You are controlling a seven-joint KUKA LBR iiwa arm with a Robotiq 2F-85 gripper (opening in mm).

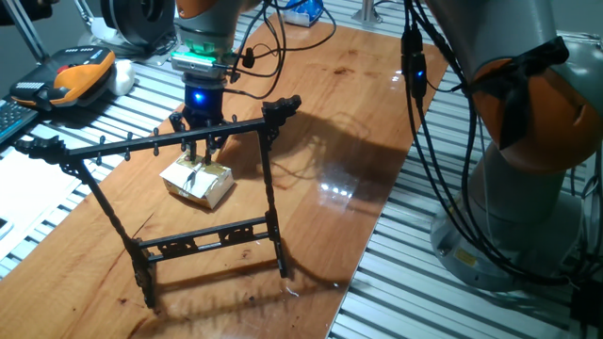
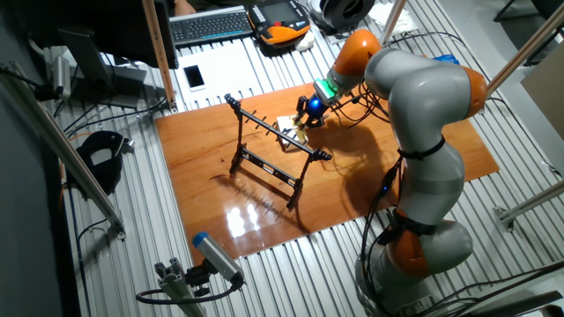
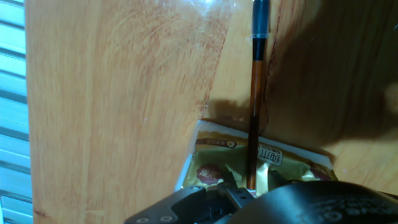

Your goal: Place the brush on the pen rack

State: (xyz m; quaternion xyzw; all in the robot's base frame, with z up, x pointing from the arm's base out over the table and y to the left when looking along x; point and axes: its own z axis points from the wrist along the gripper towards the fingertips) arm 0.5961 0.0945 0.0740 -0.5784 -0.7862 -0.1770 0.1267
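The brush is a thin brown stick with a black collar. In the hand view it runs from the top edge down over the tan box and ends between my fingers. My gripper hangs just behind the pen rack's top bar, right above the box. Its two fingers stand apart, one on each side of the brush. In the other fixed view, the gripper is on the far side of the black rack. The rack stands upright, and nothing hangs from its hooks.
Everything stands on a wooden board on a slatted metal table. An orange and black pendant and a keyboard lie beyond the board. The arm's base and its cables are at the right.
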